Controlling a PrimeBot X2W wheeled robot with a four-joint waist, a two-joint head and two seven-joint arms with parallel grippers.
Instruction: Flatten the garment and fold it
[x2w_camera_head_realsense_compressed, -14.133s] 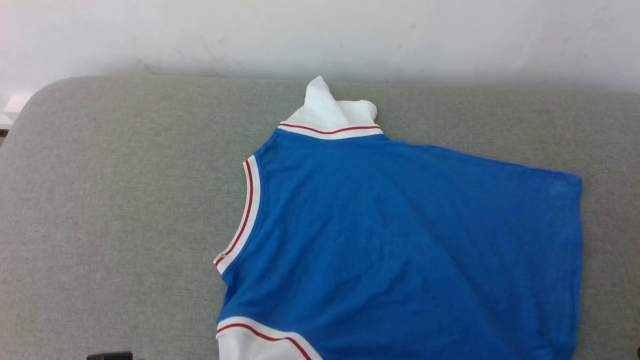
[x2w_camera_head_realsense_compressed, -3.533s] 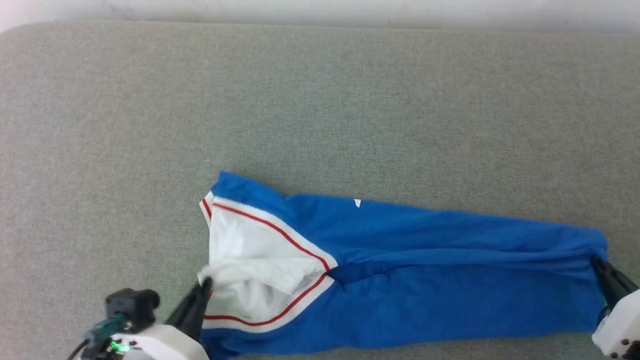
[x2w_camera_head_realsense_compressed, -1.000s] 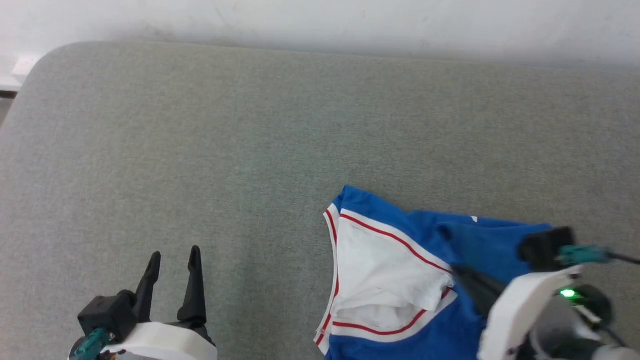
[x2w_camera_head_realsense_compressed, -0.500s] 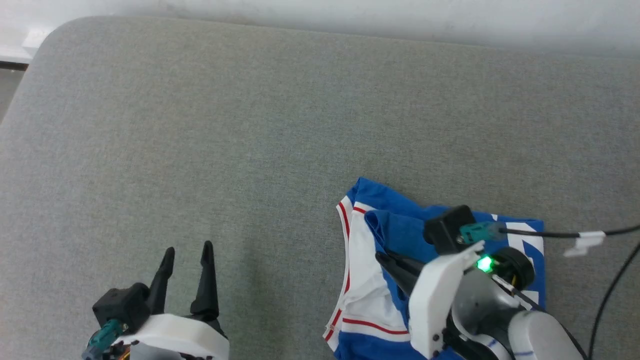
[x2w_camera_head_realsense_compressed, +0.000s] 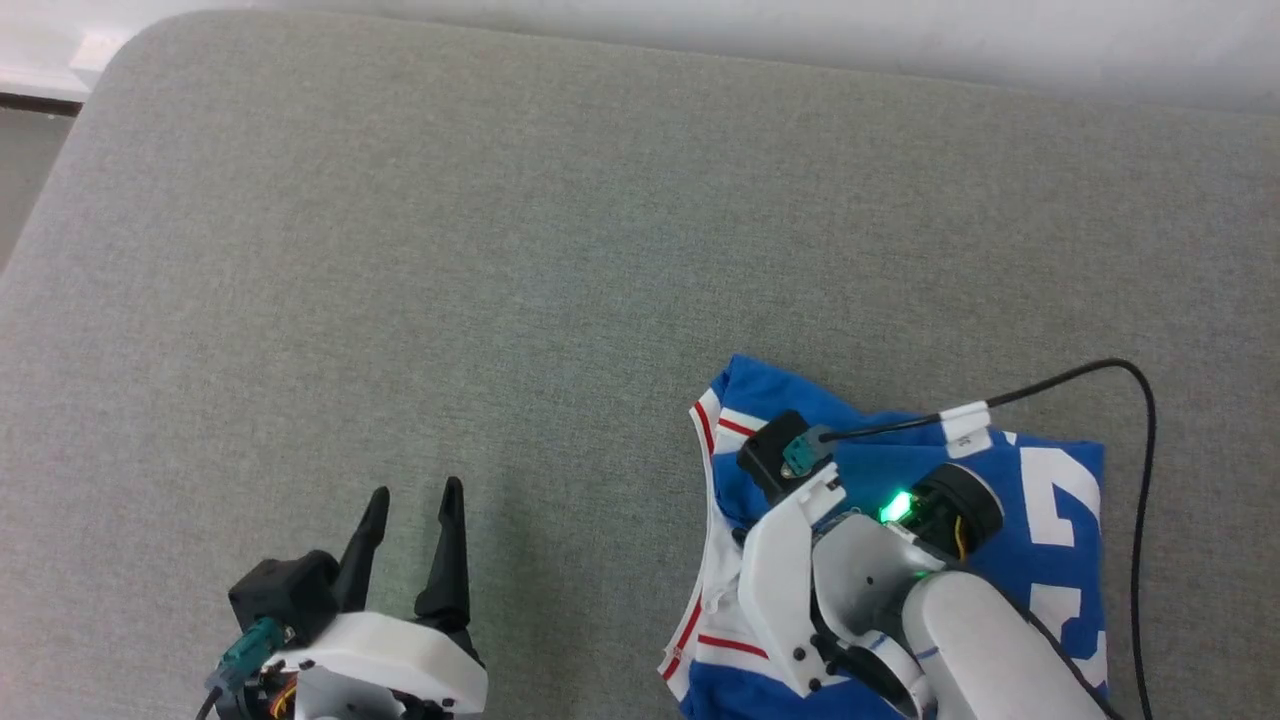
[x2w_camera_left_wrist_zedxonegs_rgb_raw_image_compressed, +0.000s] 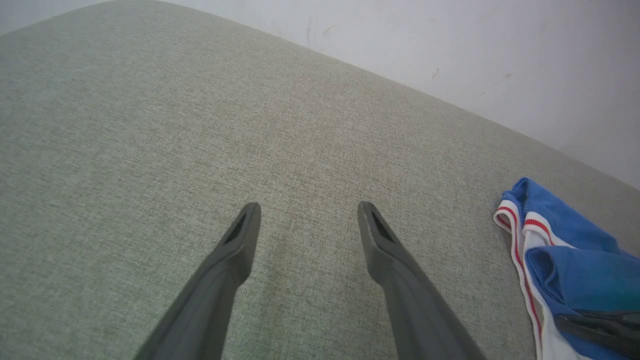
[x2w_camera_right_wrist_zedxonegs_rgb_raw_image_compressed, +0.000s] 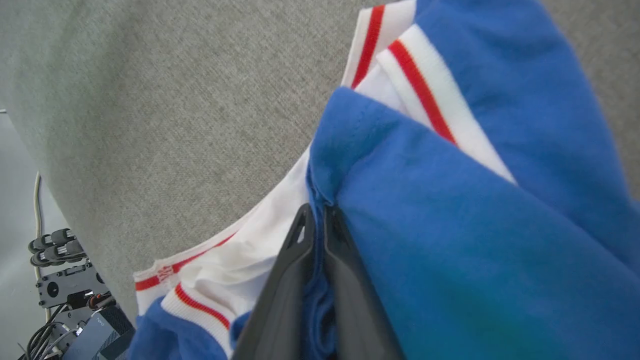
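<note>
A royal-blue T-shirt, the garment (x2w_camera_head_realsense_compressed: 880, 460), lies bunched into a compact stack on a grey padded surface (x2w_camera_head_realsense_compressed: 500, 250), low and to the right in my head view, close to the near edge. My right gripper (x2w_camera_right_wrist_zedxonegs_rgb_raw_image_compressed: 315, 215) is pinched almost closed on a blue fold of the fabric, which is squeezed between my two dark fingers, with a layer draped across the stack toward the collar end. My left gripper (x2w_camera_head_realsense_compressed: 415, 492) hovers over bare padding to the left, well apart from the shirt, its fingers spread wide and holding nothing. I judge the task to be well along: the shirt looks doubled into layers, and this fold appears to be a late one. What seems left is laying the held layer down, letting go and neatening. The layers look uneven, with a white sleeve and red-striped trim poking out on the left side. My own right forearm and wrist cover much of the shirt from above, and a black cable (x2w_camera_head_realsense_compressed: 1140, 420) loops beside and over it. A pale wall (x2w_camera_head_realsense_compressed: 900, 40) runs behind, and electronics with wiring (x2w_camera_right_wrist_zedxonegs_rgb_raw_image_compressed: 65, 280) sit below the padding's edge.
</note>
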